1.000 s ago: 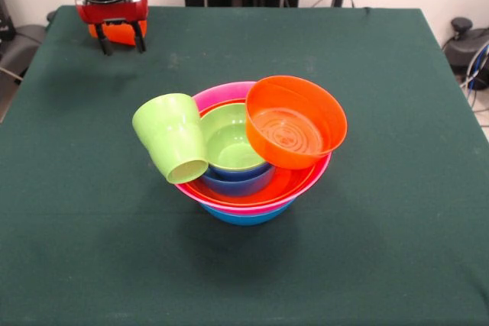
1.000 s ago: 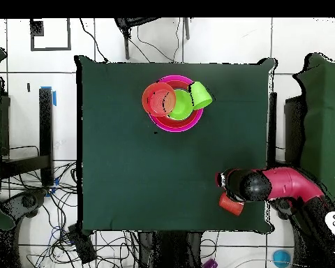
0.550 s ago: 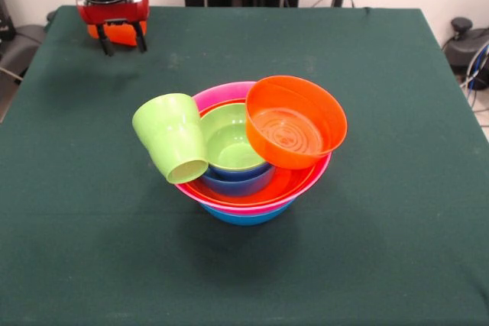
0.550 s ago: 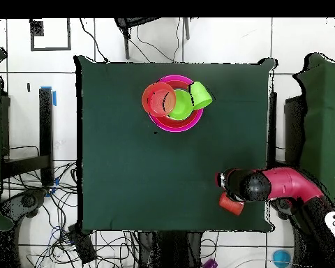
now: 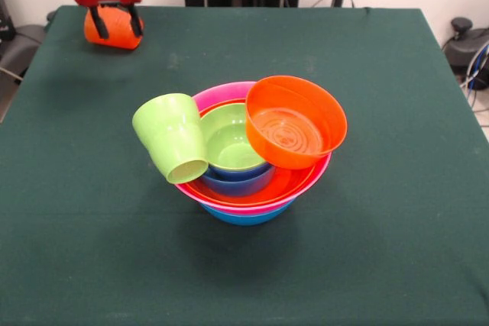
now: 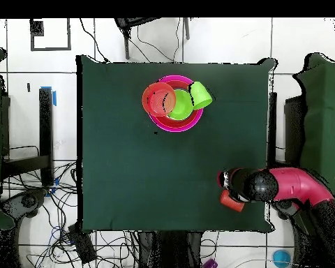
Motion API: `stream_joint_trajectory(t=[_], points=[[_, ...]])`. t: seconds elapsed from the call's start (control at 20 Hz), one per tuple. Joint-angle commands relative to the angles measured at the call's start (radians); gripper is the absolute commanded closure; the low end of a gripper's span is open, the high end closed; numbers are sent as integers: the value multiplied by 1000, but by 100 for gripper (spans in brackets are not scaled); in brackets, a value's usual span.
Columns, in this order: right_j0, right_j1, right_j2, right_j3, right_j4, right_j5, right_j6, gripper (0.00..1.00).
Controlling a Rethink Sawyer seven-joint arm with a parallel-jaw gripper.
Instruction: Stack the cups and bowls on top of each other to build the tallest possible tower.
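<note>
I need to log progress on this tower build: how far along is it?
Done: the tower nests large blue, pink and orange plastic bowls, with small blue and lime-green bowls inside. A small orange bowl and the lime-green cup lean tilted on it. In hand: nothing; the gripper is open by the orange ribbed cup. Left: placing it on top.

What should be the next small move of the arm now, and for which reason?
Probably lift the open gripper straight up, clear of the orange cup. The gripper stands at the table's corner with its fingers on either side of the cup, open and not holding it. The tower stands apart, mid-table, and the lime green cup leans tilted on its rim, so approach with care.
</note>
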State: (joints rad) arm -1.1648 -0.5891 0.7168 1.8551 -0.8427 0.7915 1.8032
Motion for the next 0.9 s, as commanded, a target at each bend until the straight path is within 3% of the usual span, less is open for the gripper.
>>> stream_joint_trajectory(t=[0.05, 0.2, 0.45, 0.9], points=[[-17, -188, 103, 136, 111, 133, -297, 0], [-63, -286, 173, 195, 198, 151, -302, 0], [-138, -385, 253, 236, 292, 205, -332, 0], [-201, -333, 255, 221, 220, 200, -332, 0]])
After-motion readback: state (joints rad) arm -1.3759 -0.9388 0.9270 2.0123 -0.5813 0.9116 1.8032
